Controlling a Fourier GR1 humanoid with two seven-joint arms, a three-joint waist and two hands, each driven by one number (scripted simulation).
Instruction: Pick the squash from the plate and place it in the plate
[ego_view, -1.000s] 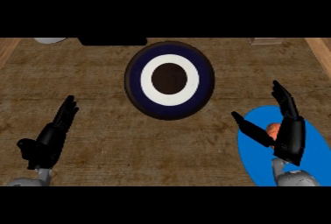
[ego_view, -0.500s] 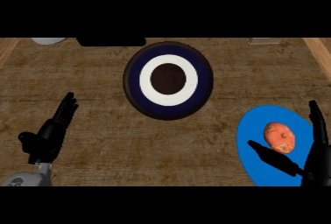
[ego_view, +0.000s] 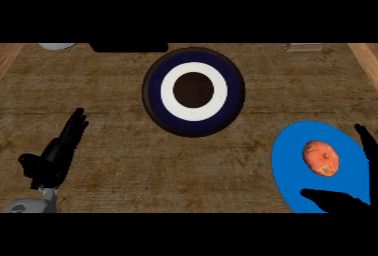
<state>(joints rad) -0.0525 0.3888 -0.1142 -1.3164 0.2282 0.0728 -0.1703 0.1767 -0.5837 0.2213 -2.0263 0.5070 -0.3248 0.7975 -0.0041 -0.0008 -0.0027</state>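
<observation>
the squash (ego_view: 320, 157), orange and mottled, lies on the blue plate (ego_view: 289, 170), a little above that plate's middle. it sits in the gap between the right hand's (ego_view: 334, 201) thumb and fingers, untouched by either: the thumb reaches leftward across the blue plate's lower part, just below the squash, and the fingers (ego_view: 365, 137) rise along the view's right edge, just right of the squash and a little above it. that hand is spread wide and holds nothing; most of its palm is cut off by the view's edge.

the blue plate lies directly under the right hand, on the brown counter (ego_view: 111, 100).

up and to the left of the right hand, well apart from it, is the ringed plate (ego_view: 193, 91): dark rim, navy band, white ring, dark brown centre. nothing lies on it.

the left hand (ego_view: 55, 159) rests open near the view's left edge, fingers straight and pointing up, thumb out to its left, holding nothing. the ringed plate is up and to the right of it, the blue plate far to its right.
</observation>
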